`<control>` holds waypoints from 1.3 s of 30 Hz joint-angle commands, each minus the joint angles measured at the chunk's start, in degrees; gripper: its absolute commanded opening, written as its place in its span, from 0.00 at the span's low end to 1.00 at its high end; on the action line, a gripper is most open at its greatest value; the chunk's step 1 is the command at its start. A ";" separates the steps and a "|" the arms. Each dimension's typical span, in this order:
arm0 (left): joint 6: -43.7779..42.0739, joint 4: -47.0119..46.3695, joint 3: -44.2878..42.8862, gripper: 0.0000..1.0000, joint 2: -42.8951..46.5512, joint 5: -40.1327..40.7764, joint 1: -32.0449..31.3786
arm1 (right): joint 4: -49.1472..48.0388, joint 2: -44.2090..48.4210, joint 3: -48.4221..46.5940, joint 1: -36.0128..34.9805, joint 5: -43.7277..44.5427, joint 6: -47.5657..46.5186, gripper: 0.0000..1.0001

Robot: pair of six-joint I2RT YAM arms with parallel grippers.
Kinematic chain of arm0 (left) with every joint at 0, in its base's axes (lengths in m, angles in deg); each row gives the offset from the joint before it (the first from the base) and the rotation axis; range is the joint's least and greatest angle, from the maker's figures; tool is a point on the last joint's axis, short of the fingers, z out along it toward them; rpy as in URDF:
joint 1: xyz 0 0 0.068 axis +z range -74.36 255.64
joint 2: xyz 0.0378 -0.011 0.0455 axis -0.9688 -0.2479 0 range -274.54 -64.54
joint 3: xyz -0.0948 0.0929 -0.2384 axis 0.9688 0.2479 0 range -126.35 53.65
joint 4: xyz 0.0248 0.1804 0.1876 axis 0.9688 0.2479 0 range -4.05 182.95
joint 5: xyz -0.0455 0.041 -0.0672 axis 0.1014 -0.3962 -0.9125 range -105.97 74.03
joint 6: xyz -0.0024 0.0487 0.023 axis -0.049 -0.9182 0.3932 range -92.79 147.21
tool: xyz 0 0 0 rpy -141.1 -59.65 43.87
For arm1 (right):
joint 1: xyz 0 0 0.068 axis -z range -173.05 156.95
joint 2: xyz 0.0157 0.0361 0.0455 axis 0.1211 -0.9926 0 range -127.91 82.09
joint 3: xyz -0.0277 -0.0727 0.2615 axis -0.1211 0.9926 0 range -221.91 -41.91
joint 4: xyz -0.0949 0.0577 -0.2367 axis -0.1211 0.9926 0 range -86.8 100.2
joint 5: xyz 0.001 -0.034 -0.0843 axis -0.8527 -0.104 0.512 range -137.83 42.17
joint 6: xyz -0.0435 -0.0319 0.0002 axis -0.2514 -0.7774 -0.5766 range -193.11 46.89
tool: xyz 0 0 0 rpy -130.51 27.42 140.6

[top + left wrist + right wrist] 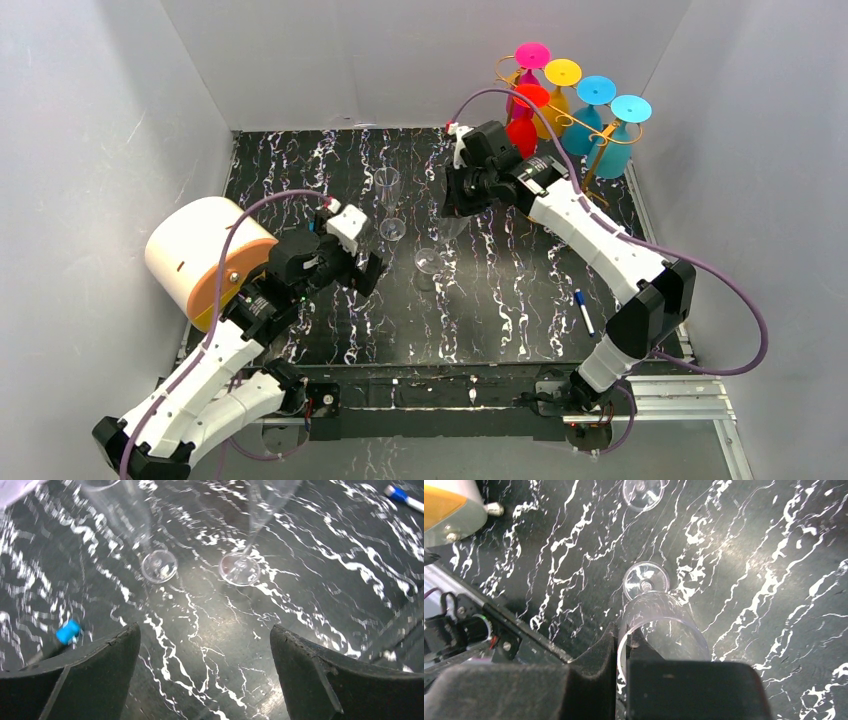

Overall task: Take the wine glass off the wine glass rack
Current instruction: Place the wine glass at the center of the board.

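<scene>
Your right tool [621, 645] pinches the clear wine glass [664, 630] by its rim at the middle of the counter [500, 300], well apart from the wine glass rack [598, 158] in the far right corner, so it still has to be set down and released, with your left tool [205, 635] spread wide.

The left arm [210, 370] reaches forward from its base, wrist angled down, and the left gripper [365, 262] hangs well above the worktop with its jaws spread wide and nothing between them. The right arm [600, 240] stretches out to the far middle. The right gripper [621, 650] points down, pinching the rim of a clear wine glass [659, 630].
</scene>
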 commanded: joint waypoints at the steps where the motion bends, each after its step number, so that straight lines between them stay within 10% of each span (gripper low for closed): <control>1: 15.73 0.86 -2.13 0.98 -0.24 15.74 0.27 | -4.80 -0.75 -4.46 -1.75 9.25 -0.93 0.01; 14: 28.11 10.75 -7.23 0.98 -5.41 20.18 0.26 | -3.40 -13.04 -17.15 -3.56 14.95 -1.16 0.01; 39: 26.83 14.15 -10.26 0.98 -4.58 21.80 0.26 | 3.76 -29.71 -33.83 -3.88 18.60 -4.79 0.10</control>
